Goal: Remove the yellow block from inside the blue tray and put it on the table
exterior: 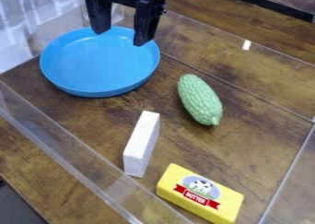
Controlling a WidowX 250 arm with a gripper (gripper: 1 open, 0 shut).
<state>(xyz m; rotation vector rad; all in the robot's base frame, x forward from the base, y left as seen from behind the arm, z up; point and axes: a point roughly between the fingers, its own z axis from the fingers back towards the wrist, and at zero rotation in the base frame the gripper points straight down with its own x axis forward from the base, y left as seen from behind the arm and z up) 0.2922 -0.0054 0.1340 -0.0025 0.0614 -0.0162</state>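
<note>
Clearly, the yellow block (200,194) lies on the brown wood-grain table (252,89), outside the blue tray (96,69), at the near end of the scene. It rests flat and slanted, its label facing up: a blue-and-white oval with a small black-and-white cow picture and white lettering on a red ribbon below.

The tray sits at the far left, round and shallow with a raised rim, and its visible inside is plain blue. Above its far side hangs the black gripper (122,34), pointing down. Its jaws are spread, 2 dark fingers with a gap between them and nothing pinched there. Whether the fingertips touch the tray, I cannot tell from this 1 view.

Between the tray and the yellow block lies 1 white block (142,143), plain and narrow, near the yellow block but apart from it. To the right of the tray in the view rests 1 green bumpy vegetable-shaped object (200,100), long and rounded, touching neither block. Clear plastic walls (72,154) border the tabletop; 1 runs slanting along the lower left, and another stands at the lower right.
</note>
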